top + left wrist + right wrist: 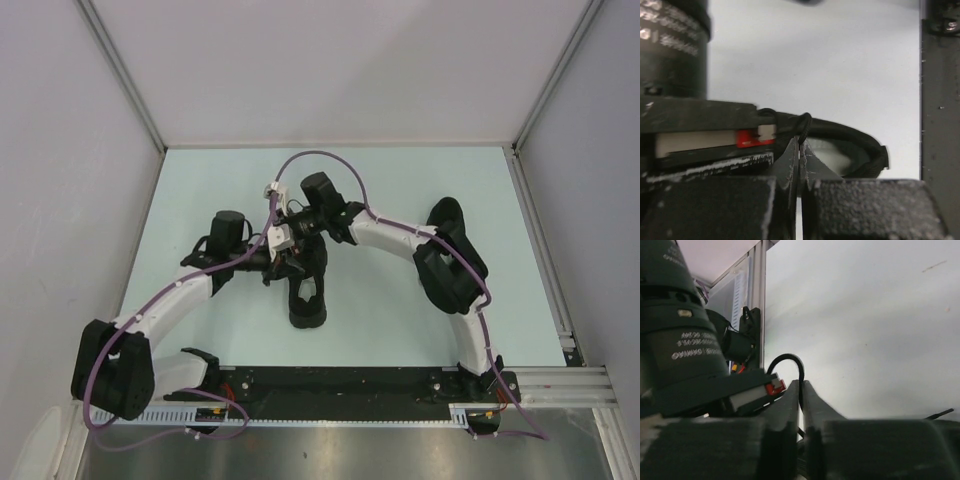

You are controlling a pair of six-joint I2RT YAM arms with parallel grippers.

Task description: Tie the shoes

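The black sneaker (309,300) lies lengthwise at the middle of the pale table, and both grippers meet over its far end. My left gripper (283,262) is shut on a thin black lace (805,121). Its tips (800,145) stand just in front of the shoe's collar (862,138) and pale insole (832,156). My right gripper (305,238) is shut on a lace loop (790,357) that arches up out of its tips (801,385). The two grippers are side by side, almost touching. The laced part of the shoe is hidden under them.
Grey walls and aluminium frame rails (540,250) bound the table (400,170) on three sides. The black base plate (340,385) runs along the near edge. Purple cables (320,155) loop over both arms. The right arm's elbow (450,262) stands at the right.
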